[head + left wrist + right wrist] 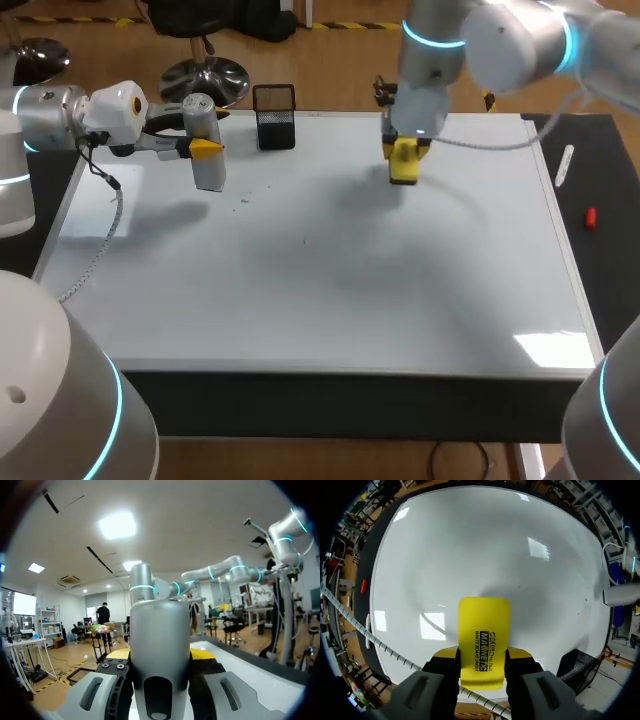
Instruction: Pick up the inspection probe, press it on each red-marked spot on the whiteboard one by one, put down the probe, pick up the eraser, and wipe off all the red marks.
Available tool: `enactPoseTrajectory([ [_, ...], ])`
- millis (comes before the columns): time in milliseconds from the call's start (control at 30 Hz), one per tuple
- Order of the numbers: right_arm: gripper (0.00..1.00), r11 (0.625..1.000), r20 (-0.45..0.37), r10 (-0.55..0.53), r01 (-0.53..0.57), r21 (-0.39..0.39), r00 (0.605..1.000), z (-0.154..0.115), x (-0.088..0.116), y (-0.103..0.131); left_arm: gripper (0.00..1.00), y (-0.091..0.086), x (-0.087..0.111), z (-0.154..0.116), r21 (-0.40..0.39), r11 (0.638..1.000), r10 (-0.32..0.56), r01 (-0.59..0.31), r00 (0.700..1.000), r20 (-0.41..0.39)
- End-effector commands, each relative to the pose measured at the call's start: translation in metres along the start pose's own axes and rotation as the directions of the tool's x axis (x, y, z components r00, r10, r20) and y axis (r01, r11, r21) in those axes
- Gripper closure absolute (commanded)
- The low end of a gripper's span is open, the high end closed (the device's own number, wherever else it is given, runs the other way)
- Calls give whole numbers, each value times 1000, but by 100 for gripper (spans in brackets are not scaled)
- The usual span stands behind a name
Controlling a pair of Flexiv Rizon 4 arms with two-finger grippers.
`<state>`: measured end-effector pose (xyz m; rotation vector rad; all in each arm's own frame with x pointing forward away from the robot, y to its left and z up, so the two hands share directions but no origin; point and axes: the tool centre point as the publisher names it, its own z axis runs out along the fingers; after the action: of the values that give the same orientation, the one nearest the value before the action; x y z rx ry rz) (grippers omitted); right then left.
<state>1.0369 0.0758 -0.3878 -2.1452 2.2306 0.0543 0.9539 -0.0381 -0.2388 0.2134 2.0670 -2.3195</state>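
Both tools are gripping: the left tool [205, 148] is holding the inspection probe [207, 165] above the whiteboard's [330, 270] left part, and the right tool [405, 150] is holding the yellow eraser [404, 166] over its far middle. Wiping seems to be finished. No red marks are showing, so the next move is probably to set down the eraser.

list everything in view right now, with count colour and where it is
whiteboard: 1, white, covers most of the table
inspection probe: 1, grey, in the left gripper, above the board's far left part
cable: 1, white, trails from the left arm across the board's left edge
eraser: 1, yellow, in the right gripper, over the board's far middle
mesh holder: 1, black, at the board's far edge
marker: 1, white, on the dark strip right of the board
small red piece: 1, same strip
left gripper: shut on the probe
right gripper: shut on the eraser
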Motion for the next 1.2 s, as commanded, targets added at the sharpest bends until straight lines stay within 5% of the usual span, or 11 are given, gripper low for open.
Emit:
enactPoseTrajectory([
  [33,100,993,-24,-6,4,-120,1000,14,-20,-51,100,-2,1,1,-2,1000,1,-1,1000,2],
  [433,100,988,4,-86,86,-129,996,28,-62,-90,100,-2,1,1,-2,1000,1,-1,1000,2],
  [1200,100,980,24,-111,113,-163,994,55,-82,-110,100,-2,1,1,-2,1000,1,-1,1000,2],
])
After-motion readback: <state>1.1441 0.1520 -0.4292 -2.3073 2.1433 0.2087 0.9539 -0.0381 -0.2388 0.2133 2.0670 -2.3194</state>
